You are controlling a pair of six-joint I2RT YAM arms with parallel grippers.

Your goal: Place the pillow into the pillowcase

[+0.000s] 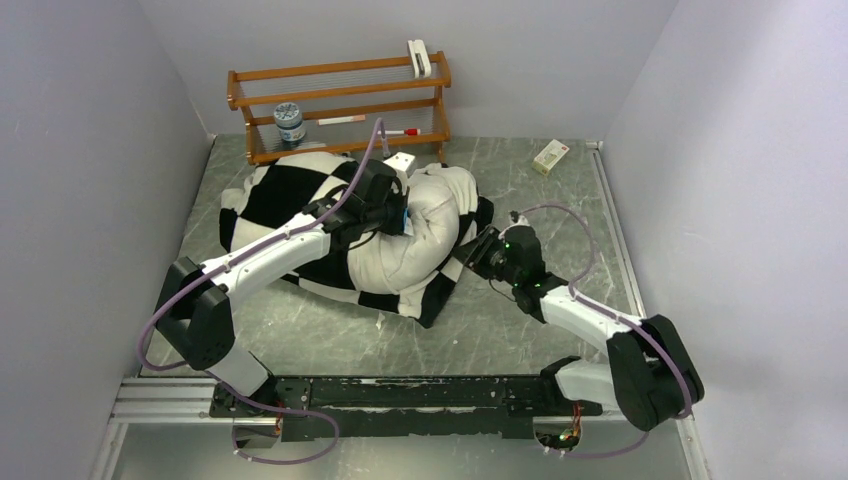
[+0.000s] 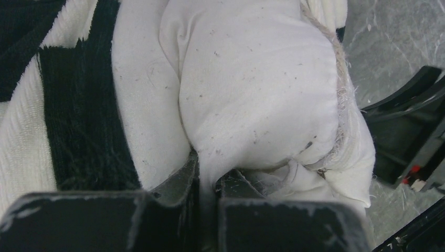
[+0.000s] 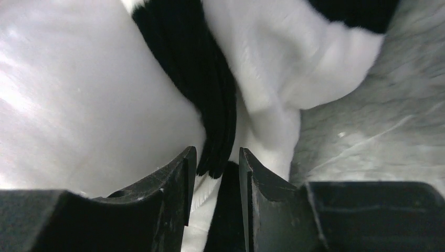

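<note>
**Pillow bulging from the checkered pillowcase, an arm on each side**

The pillow (image 1: 430,225) lies mid-bench (image 1: 300,335). Its right end bulges out of the black-and-white pillowcase (image 1: 285,200), whose cloth covers its left part and runs under its near edge. The left arm (image 1: 265,255) reaches across the pillowcase from the left. The left jaws are pressed almost together, pinching a fold of the pillow's white fabric near a frayed seam. The right arm (image 1: 585,315) comes in low from the right. The right jaws stand part-way apart with the pillowcase's edge between them, and I cannot tell whether they squeeze it. A wooden rack (image 1: 340,100) stands at the back wall, with a small box (image 1: 550,156) lying to its right.
</note>
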